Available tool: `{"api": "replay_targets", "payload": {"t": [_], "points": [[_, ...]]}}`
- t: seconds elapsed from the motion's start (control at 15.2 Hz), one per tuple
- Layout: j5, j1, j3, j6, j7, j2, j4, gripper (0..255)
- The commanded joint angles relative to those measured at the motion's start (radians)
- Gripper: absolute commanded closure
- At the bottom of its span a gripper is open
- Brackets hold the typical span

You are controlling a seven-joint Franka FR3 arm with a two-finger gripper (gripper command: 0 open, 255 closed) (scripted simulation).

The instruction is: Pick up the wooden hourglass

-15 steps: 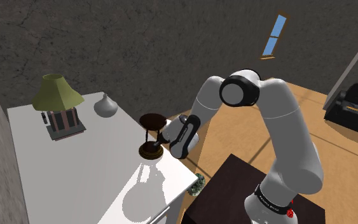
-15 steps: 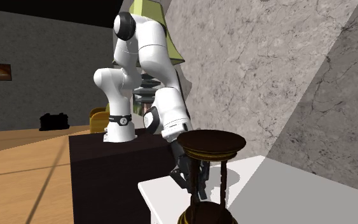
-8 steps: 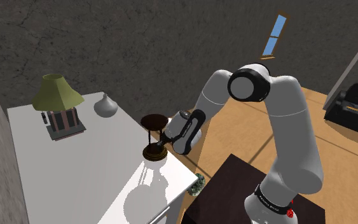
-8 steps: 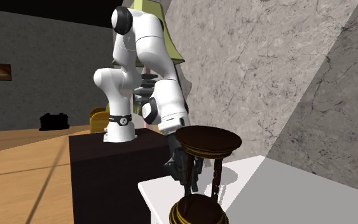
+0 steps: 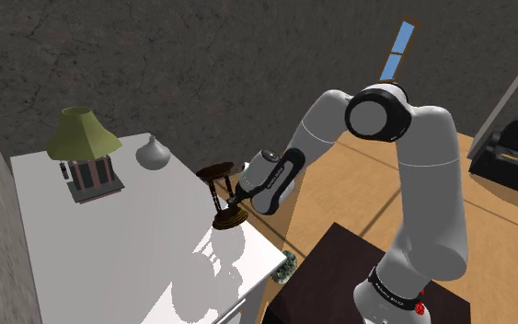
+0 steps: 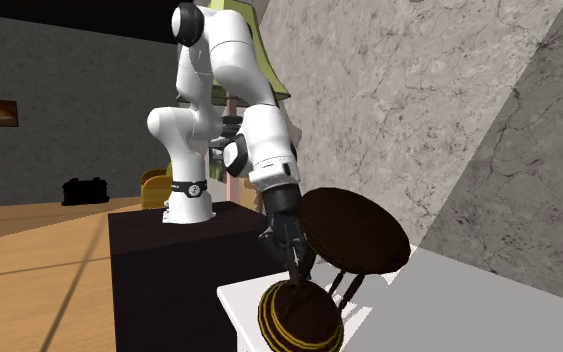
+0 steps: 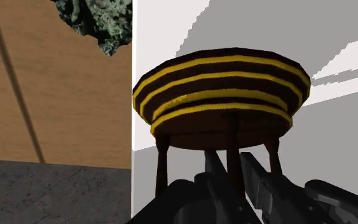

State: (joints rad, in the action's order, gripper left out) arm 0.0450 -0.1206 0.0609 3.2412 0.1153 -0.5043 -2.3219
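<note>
- The dark brown wooden hourglass with round, yellow-banded end discs (image 5: pixel 220 196) had stood upright a second earlier, near the edge of the white flat-topped table (image 5: pixel 109 248) on the shoulder view's right; now it sat at the same spot but leaned over, its top disc tipped toward that view's left
- At the shoulder view's left, the olive-shaded table lamp (image 5: pixel 84 147) and the grey round-bellied vase (image 5: pixel 153 153) had not moved
- Just right of the hourglass, the all-black two-finger gripper (image 5: pixel 235 199) had rolled and come up a little, and the hourglass had turned with it
- In the wrist view the fingers (image 7: pixel 217 181) were drawn almost together, clasping a slim middle post of the hourglass
- That suggested the grasp had taken and the lift had begun; whether the base was fully clear of the tabletop could not be told
- The hourglass looked like dark turned wood: two broad discs joined by thin posts, with yellow rings around the base disc; its glass could not be made out
</note>
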Motion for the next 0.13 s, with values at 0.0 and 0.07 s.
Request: {"api": "replay_targets", "payload": {"t": [0.0,0.07], "points": [[0.001,0.001,0.000,-0.011,-0.001,0.020,-0.009,255],[0.001,0.001,0.000,-0.011,-0.001,0.020,-0.008,255]]}}
